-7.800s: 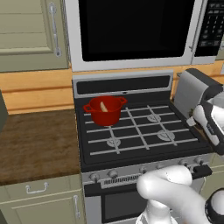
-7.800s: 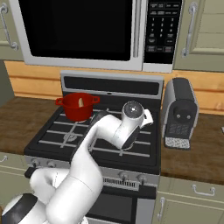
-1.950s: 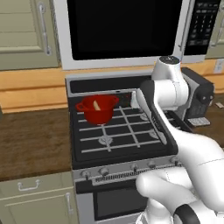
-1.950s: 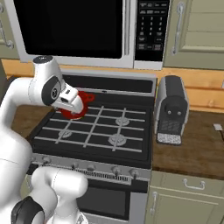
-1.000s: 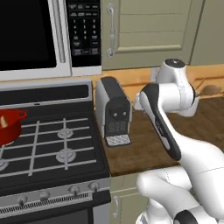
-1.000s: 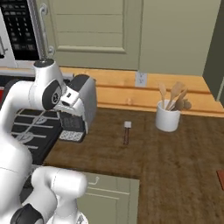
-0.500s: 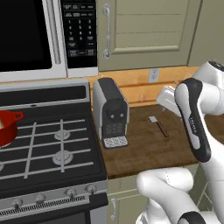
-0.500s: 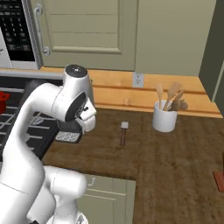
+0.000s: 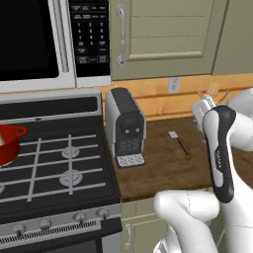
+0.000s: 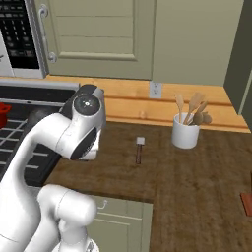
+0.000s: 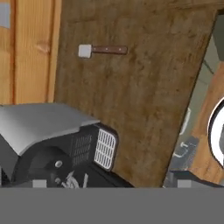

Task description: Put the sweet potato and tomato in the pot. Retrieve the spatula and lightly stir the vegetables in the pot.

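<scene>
Nearest the base, the white arm bends up over the front edge of the wooden counter (image 10: 197,197). The gripper itself is hard to pick out, but its jaws stand spread wide and nothing sits between them; in the hand view the camera looks down past the grey coffee machine (image 11: 57,140) onto bare wood.

Past the arm, the spatula (image 10: 140,149) lies flat on the counter, alone, grey blade toward the back wall and dark handle toward the front edge. There's bare wood all around it. On the left base view the spatula (image 9: 179,141) sits right of the coffee machine (image 9: 126,126), well apart from it.

Further back, near the rear edge, a white utensil holder (image 10: 185,133) with wooden tools stands right of the spatula.

Far left, the red pot (image 9: 7,143) sits on the stove's (image 9: 54,173) back left grate, well apart from the spatula.
</scene>
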Tool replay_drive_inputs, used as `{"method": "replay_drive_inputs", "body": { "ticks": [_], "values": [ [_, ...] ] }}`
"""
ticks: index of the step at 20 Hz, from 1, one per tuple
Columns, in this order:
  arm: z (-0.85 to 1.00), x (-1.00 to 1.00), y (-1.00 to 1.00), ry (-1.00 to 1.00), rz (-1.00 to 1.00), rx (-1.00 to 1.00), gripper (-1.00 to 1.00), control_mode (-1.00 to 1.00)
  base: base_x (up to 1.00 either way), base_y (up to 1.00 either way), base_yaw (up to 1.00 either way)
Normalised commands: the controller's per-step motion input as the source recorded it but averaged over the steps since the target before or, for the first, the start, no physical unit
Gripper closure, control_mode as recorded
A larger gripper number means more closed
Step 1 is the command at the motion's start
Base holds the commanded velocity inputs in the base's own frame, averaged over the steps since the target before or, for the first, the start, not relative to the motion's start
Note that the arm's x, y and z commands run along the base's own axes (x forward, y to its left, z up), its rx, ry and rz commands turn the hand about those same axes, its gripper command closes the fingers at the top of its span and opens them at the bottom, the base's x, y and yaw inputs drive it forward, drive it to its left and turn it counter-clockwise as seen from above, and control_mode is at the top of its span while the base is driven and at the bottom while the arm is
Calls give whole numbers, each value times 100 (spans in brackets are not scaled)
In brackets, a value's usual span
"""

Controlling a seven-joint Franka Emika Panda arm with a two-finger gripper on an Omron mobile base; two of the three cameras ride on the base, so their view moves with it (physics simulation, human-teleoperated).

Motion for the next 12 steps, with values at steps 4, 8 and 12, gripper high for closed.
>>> {"method": "replay_drive_inputs", "body": {
  "ticks": [4, 8, 12],
  "values": [
    [-1, 1, 0, 10, -69, 35, -100, -100, 0, 0, 0],
    [0, 14, 0, 17, -62, 33, -100, -100, 0, 0, 0],
    [-1, 32, -26, 21, -52, 37, -100, -100, 0, 0, 0]
  ]
}}
